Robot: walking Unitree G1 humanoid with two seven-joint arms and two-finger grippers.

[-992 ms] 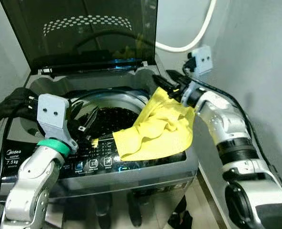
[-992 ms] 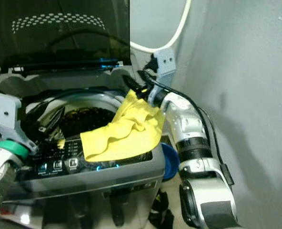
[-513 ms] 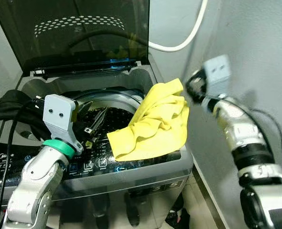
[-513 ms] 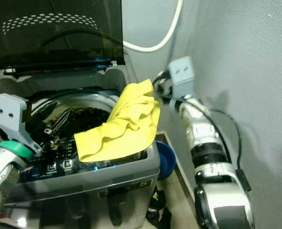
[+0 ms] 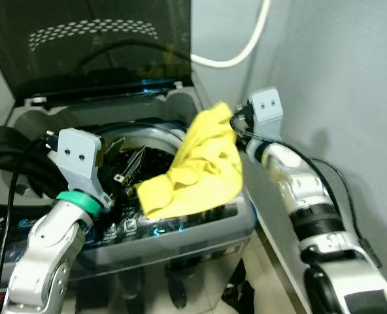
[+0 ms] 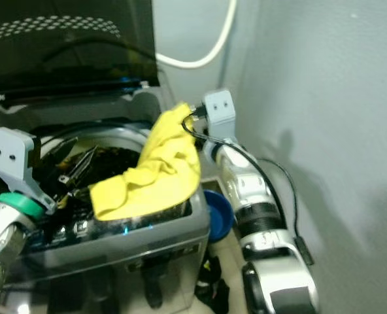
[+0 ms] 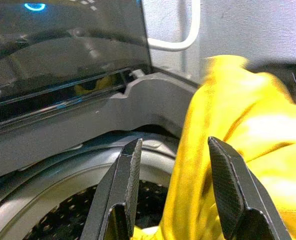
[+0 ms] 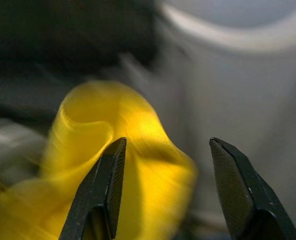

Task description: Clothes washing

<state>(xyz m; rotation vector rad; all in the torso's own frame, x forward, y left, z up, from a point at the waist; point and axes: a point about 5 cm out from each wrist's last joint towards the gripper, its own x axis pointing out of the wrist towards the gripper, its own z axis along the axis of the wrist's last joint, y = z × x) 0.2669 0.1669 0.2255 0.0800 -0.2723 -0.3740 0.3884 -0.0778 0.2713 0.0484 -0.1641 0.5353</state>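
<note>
Head views are evenly lit and fairly soft for me. The arm's shadow falls on the grey wall. The open lid is dark, with a dotted reflection and a blue glint at its hinge edge. Right wrist view is heavily motion-blurred: yellow cloth smeared, background mush. Left wrist view is sharper, but the cloth is overexposed.

Left arm rising from lower left of the head view, elbow bent, left pincer spread open, nothing gripped. Right arm reaching up from lower right toward frame centre, right pincer spread wide, nothing between the fingers.
</note>
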